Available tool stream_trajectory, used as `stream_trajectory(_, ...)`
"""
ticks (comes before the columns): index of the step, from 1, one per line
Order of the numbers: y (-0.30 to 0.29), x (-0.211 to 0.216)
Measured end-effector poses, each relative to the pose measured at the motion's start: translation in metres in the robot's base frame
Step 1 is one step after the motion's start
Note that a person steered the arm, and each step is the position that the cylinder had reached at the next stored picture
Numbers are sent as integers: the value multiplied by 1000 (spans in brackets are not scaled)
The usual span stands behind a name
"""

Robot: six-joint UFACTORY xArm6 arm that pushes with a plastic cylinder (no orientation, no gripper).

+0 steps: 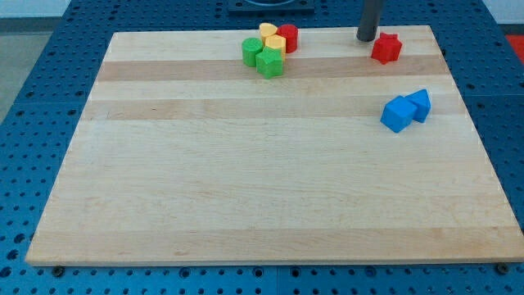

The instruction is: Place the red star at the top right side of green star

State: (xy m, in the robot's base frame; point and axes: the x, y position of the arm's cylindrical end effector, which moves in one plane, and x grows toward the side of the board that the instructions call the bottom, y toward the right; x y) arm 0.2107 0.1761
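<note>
The rod's tip [365, 38] rests on the counter [246, 180] just left of the red star [386, 47], well right of the green star [269, 62]; it has no fingers to open or close.

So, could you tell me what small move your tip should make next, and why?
Probably circle to the view's right of the red star-shaped block: my tip sits at its left, while the green star-shaped block lies further left, so pushing now would drive it away.
</note>
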Motion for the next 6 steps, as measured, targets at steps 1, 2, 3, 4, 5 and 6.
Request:
stream_trajectory(1,46,-1)
stream_trajectory(2,71,14)
stream_trajectory(3,70,40)
stream_trajectory(4,43,41)
stream_trajectory(5,5,41)
stream_trajectory(6,-10,63)
